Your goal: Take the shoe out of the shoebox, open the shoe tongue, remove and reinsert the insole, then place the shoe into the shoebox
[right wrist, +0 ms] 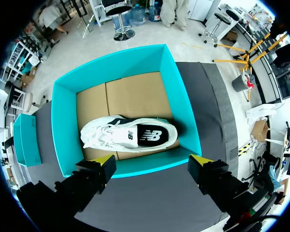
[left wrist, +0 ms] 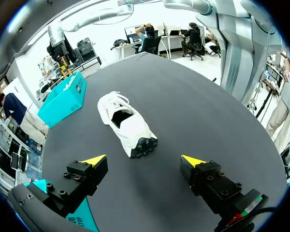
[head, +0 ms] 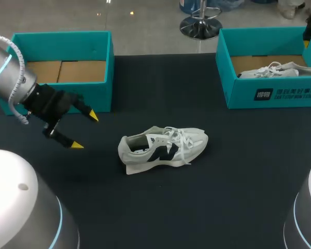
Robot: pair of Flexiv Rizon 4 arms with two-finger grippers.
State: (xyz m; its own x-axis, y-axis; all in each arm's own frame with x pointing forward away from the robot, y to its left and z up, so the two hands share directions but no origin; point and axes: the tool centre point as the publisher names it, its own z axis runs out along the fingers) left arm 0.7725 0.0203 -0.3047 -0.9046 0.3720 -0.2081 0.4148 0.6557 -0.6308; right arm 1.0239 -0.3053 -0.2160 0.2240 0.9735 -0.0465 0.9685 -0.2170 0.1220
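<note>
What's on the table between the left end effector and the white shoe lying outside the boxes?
Nothing. Only bare black table lies between the left end effector and the shoe. The left wrist view shows this best, and the head view agrees.

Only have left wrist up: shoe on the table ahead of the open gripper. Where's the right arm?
Observer: Right gripper hangs open above the right box.
Operator: Anything in that box?
Observer: Yes, a second shoe lies on its cardboard floor.
</note>
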